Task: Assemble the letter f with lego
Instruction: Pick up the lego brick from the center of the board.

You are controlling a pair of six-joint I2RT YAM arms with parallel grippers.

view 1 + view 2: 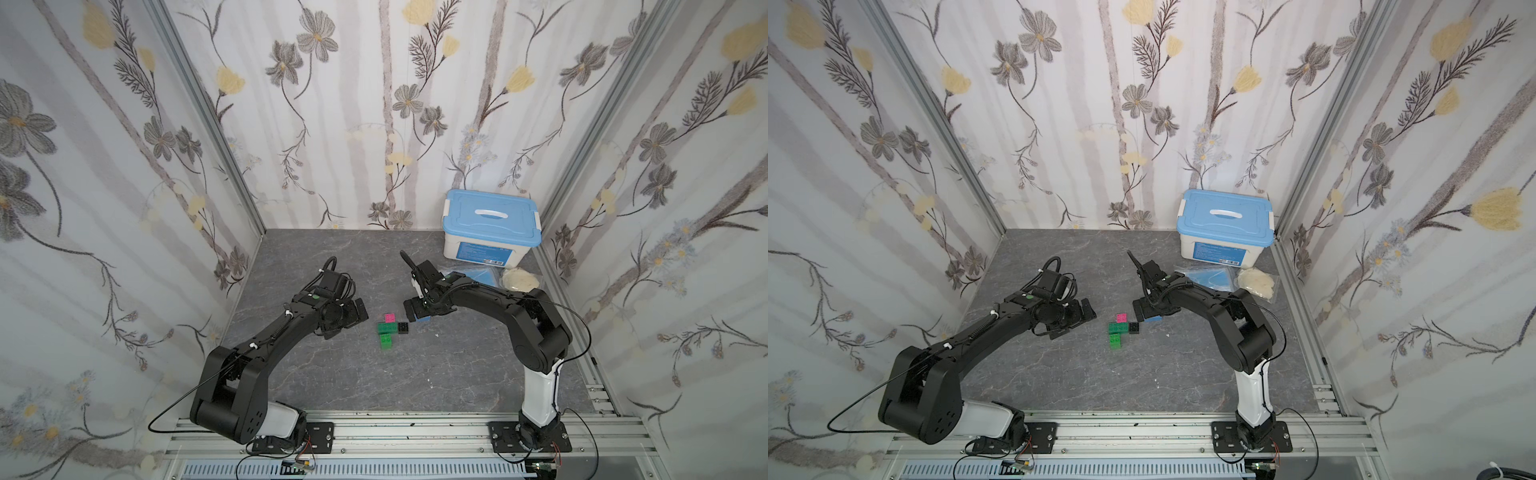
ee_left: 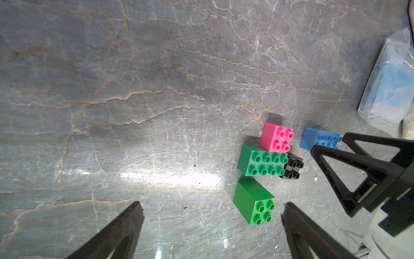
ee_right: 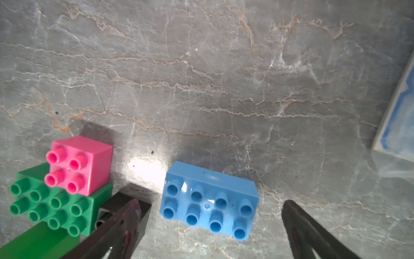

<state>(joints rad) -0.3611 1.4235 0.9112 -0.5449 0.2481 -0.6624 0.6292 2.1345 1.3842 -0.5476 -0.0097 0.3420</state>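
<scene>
The lego lies loose on the grey table, studs up; no joined letter f is in view. A pink brick (image 1: 390, 318) (image 2: 276, 140) touches a long green brick (image 1: 386, 328) (image 2: 262, 162), with a black brick (image 1: 402, 328) (image 2: 293, 167) at its end. A small green brick (image 1: 385, 343) (image 2: 254, 201) sits just in front. The blue brick (image 1: 423, 319) (image 3: 208, 199) lies apart to the right. My right gripper (image 1: 419, 313) (image 3: 211, 203) is open, straddling the blue brick without touching it. My left gripper (image 1: 349, 322) (image 2: 212, 204) is open and empty, left of the cluster.
A white box with a blue lid (image 1: 492, 226) stands at the back right. In front of it lie a packet of blue masks (image 1: 486, 276) and a pale round pad in a bag (image 1: 519, 279). Patterned walls close three sides; a metal rail (image 1: 395, 419) runs along the front.
</scene>
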